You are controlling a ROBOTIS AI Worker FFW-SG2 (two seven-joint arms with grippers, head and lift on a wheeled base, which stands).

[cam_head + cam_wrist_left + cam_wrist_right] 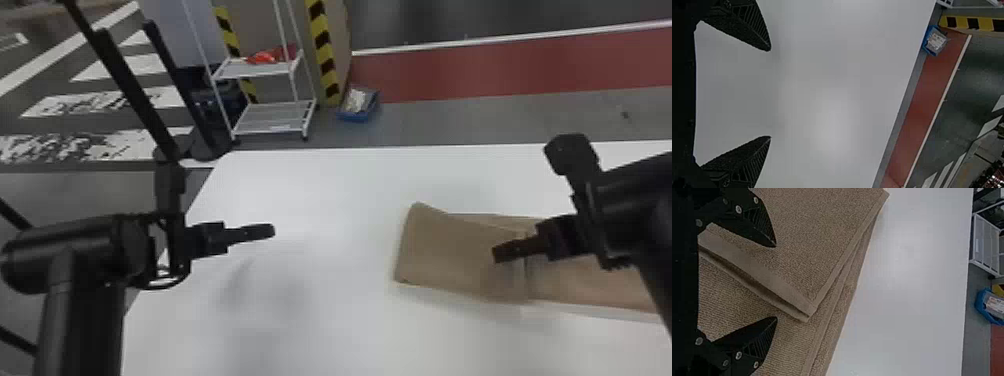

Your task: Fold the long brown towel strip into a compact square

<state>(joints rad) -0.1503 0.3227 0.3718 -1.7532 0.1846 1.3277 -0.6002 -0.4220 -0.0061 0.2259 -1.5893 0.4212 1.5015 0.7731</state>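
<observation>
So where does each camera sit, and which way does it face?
Head view: on the robot's head, looking forward and down at the table; left arm and right arm reach in.
Left wrist view: on that wrist, looking past the open left jaws across the table to the floor.
Right wrist view: on that wrist, looking past the open right jaws at the towel.
Head and right wrist views share the towel.

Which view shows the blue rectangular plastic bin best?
The head view: the blue bin is whole and upright there, pale contents visible. The left wrist view shows it sideways; the right wrist view also does, cut off by the picture's edge.
</observation>
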